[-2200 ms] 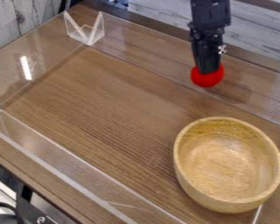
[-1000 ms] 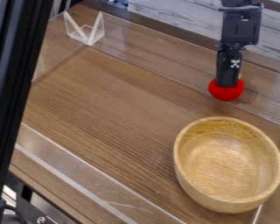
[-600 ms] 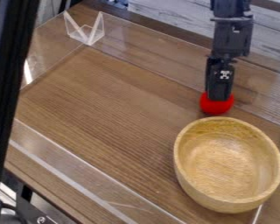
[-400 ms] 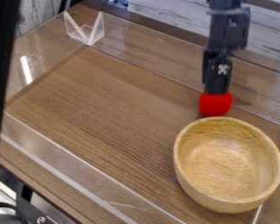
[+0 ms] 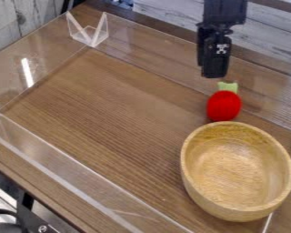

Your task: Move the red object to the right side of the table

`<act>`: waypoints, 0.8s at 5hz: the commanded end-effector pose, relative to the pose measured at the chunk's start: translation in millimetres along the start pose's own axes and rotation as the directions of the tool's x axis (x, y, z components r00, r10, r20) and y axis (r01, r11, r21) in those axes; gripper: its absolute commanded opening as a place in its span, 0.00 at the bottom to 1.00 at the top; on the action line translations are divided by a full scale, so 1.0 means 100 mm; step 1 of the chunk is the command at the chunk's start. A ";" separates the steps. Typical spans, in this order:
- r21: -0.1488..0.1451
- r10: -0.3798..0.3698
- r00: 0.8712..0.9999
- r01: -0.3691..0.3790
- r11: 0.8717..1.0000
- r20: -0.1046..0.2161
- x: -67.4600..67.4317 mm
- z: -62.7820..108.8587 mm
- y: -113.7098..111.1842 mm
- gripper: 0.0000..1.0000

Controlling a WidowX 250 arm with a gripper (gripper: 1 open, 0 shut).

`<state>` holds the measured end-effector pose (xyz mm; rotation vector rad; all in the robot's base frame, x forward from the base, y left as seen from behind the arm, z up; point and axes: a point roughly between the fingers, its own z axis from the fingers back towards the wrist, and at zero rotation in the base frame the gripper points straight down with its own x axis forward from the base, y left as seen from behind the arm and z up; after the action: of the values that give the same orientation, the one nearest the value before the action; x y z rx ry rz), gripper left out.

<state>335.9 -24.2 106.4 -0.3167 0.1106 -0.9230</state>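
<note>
The red object (image 5: pixel 225 106), a small round toy fruit with a green top, rests free on the table (image 5: pixel 112 105) at the right, just behind the wooden bowl. My gripper (image 5: pixel 214 75) hangs above and slightly left of it, pointing steeply down, clear of the fruit. The dark fingers are seen edge-on, with nothing between them; it is open.
A round light wooden bowl (image 5: pixel 199 144) fills the front right corner, close to the red fruit. Low clear acrylic walls (image 5: pixel 33 64) edge the tabletop. A small clear folded stand (image 5: pixel 87 29) sits at the back left.
The gripper let go of the red object, then rose and drifted left, away from it. The fruit stays on the right side where it was set down.
</note>
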 end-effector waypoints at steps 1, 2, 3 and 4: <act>0.049 -0.006 0.999 0.004 0.999 0.035 -0.02 0.09 0.03 1.00; 0.049 0.023 0.999 -0.025 0.999 0.043 -0.01 -0.03 0.02 1.00; 0.047 0.052 0.997 -0.054 0.997 0.050 0.02 -0.13 0.00 1.00; 0.048 0.038 0.998 -0.040 0.998 0.045 0.05 -0.19 0.03 1.00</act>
<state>330.5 -28.7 69.8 -0.3133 0.1098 -0.8601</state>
